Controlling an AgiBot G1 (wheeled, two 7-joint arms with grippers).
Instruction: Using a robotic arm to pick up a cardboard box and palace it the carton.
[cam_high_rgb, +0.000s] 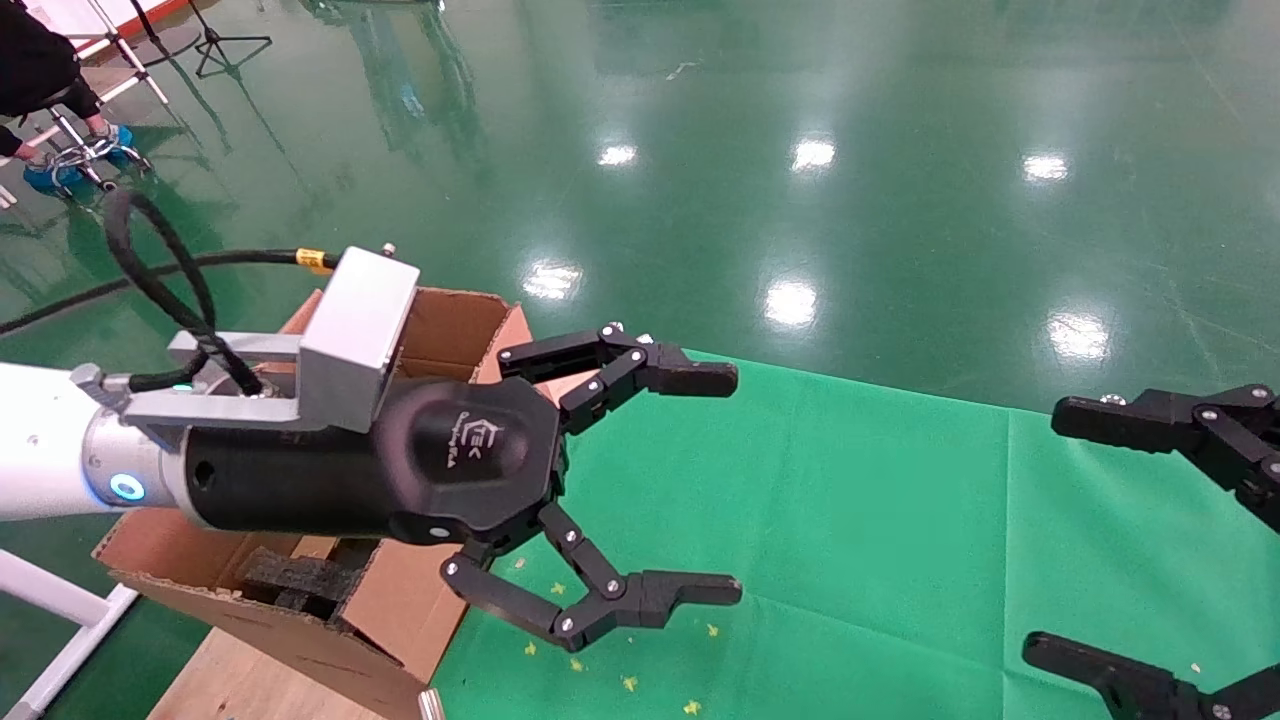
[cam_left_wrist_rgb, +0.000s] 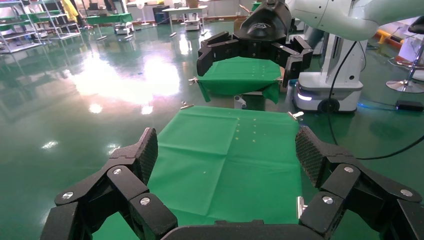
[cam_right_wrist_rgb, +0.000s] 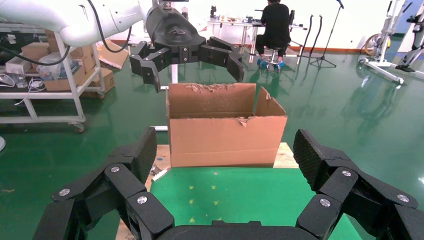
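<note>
While a cardboard box shows in the head and right wrist views, the head view puts the left gripper (cam_high_rgb: 735, 485) raised, fingers spread wide and empty, with the carton (cam_high_rgb: 440, 330) behind and below its wrist; black foam (cam_high_rgb: 290, 575) lies inside. Right gripper (cam_high_rgb: 1040, 535) sits well off to the side, also spread, holding nothing. Judgement: either placing is done or picking not begun; cannot tell which.

Left wrist view: only green cloth (cam_left_wrist_rgb: 225, 155) ahead of the fingers, bare of any box.

Right wrist view: carton's front wall, torn rim; interior hidden.
</note>
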